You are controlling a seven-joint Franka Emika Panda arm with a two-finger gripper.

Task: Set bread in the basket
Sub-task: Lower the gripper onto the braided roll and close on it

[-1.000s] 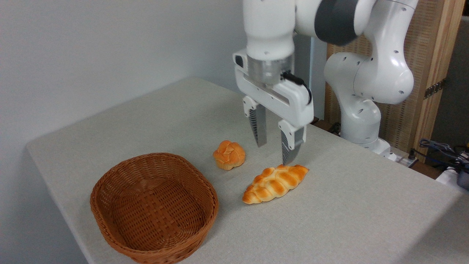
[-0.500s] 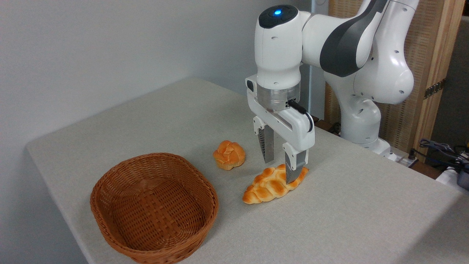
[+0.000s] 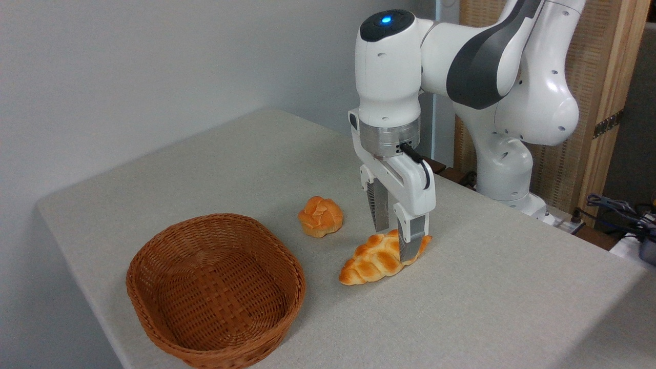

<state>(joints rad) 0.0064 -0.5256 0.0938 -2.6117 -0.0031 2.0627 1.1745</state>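
A white robot arm reaches down from the upper right, and its two-finger gripper (image 3: 394, 243) points straight down over the right-hand end of the braided bread loaf (image 3: 376, 259). The two grey ribbed fingers stand apart, one on each side of the loaf: the near finger (image 3: 408, 241) covers part of the loaf's right end, and the far finger sits behind the loaf. Whether the fingers press on the bread cannot be told, though a gap shows between them wider than a closed grip. The loaf is golden-orange with paler creases and pointed ends, and it lies flat on the table (image 3: 487, 307), slanting from lower left to upper right, near the middle of the surface. A small round knotted orange bun (image 3: 321, 216) sits just to the left of the gripper, a little farther from the front edge than the loaf and apart from it. An oval brown wicker basket (image 3: 215, 289) with a thick braided rim rests near the front left corner of the table, well apart from the loaf, with nothing visible inside. The table is covered in pale grey cloth. A blue light (image 3: 384, 20) glows on top of the arm's wrist joint. Behind the arm stands a wooden panel (image 3: 594, 102), and dark cables (image 3: 612, 207) lie at the far right. No writing or brand label can be read anywhere.
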